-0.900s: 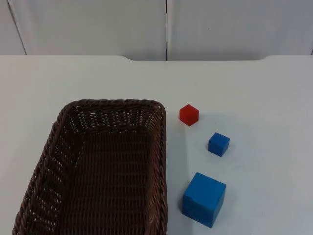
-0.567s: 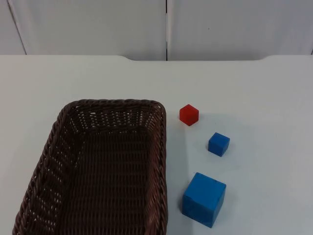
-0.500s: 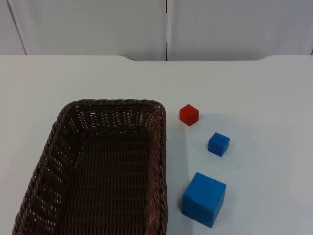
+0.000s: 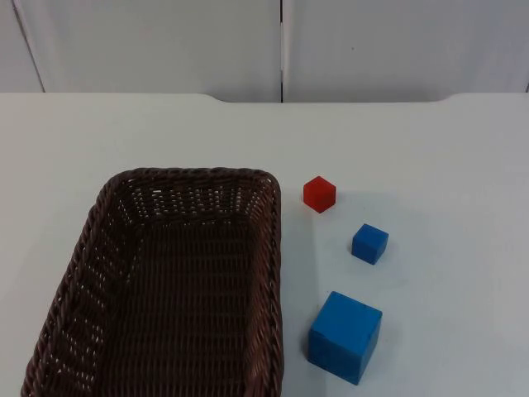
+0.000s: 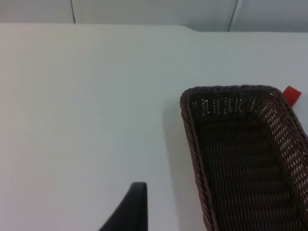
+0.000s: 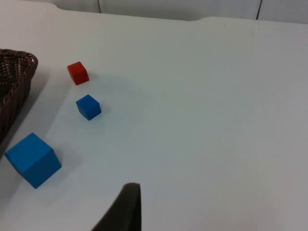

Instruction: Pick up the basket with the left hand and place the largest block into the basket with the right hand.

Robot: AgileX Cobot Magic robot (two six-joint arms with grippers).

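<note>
1. The dark brown woven basket [image 4: 161, 289] sits on the white bench [image 4: 430, 149] at the lower left of the top view; its near end runs off the bottom edge of the frame, and a strip of bare bench lies along its left side.
2. The left end effector [image 5: 137, 202] hangs above bare bench beside the basket's [image 5: 240, 154] long wall, apart from it; whether its fingers are spread or pressed together cannot be told.
3. Just right of the basket's far corner lies a small red block [image 4: 319, 193]; further right and nearer the camera lies a small blue block [image 4: 369, 243].
4. The largest block [image 4: 345, 335], a plain blue cube, stands at lower centre-right, near the basket's right wall but not touching it.
5. Right of the blocks the bench is open to the frame edge.
6. The right end effector [image 6: 127, 204] hovers over that open bench, well apart from the largest block [image 6: 32, 159]; its finger state cannot be told.
7. Compared with the earlier frames, basket and blocks lie unmoved.
</note>
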